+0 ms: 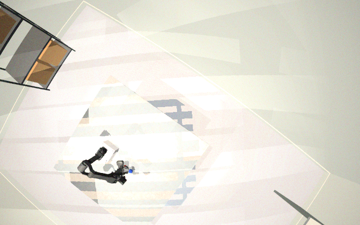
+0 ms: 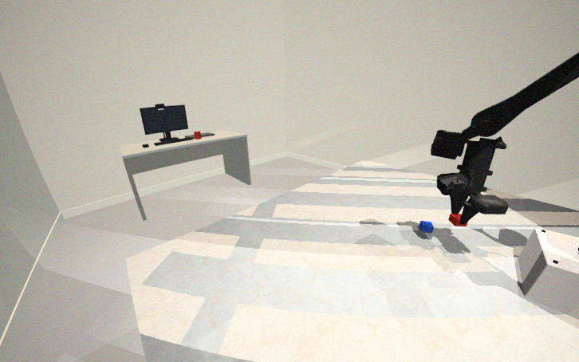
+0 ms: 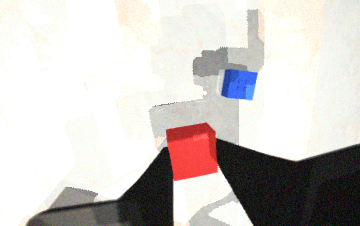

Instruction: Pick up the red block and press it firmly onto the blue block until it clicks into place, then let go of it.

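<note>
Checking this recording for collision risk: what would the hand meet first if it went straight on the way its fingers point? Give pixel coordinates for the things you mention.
Probably the patterned surface below the red block (image 2: pixel 457 220) (image 3: pixel 194 154) in the hand (image 1: pixel 125 169) (image 2: pixel 460 218) (image 3: pixel 190 148); the blue block (image 1: pixel 130 171) (image 2: pixel 426 226) (image 3: pixel 240 84) looks off to one side, though depth is unclear.

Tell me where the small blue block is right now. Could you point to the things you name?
In the wrist view, the small blue block (image 1: pixel 130 171) (image 2: pixel 426 226) (image 3: pixel 240 84) sits in the upper right, beyond and apart from the red block (image 2: pixel 457 220) (image 3: pixel 194 154) between the gripper's black fingers.

A monitor (image 2: pixel 163 119) and red cup (image 2: pixel 197 135) stand on a desk (image 2: pixel 183 159).
</note>
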Available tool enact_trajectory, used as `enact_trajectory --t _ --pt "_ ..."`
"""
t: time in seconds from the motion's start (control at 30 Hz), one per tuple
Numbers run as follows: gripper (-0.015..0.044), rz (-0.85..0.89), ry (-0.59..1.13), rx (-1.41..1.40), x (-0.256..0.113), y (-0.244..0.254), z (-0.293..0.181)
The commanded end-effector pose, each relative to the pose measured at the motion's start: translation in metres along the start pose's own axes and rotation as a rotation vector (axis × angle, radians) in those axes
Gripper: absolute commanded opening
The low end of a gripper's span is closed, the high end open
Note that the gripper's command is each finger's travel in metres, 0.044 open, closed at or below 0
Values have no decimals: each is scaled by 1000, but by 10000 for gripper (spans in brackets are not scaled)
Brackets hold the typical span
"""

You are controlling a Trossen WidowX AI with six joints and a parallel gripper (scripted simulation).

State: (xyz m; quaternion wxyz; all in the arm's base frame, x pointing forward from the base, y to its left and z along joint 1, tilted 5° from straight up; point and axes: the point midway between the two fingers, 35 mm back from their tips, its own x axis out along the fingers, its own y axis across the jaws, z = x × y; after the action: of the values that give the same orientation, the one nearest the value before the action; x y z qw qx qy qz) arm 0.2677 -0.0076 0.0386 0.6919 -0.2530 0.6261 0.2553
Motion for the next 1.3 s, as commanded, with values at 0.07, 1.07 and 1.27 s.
enact_trajectory --t 0.07,1.07,1.27 --pt "0 -10 -6 -4 -26 1 -1" --pt "0 -15 -10 222 10 -73 31" --pt "0 -15 -10 229 26 -76 31"
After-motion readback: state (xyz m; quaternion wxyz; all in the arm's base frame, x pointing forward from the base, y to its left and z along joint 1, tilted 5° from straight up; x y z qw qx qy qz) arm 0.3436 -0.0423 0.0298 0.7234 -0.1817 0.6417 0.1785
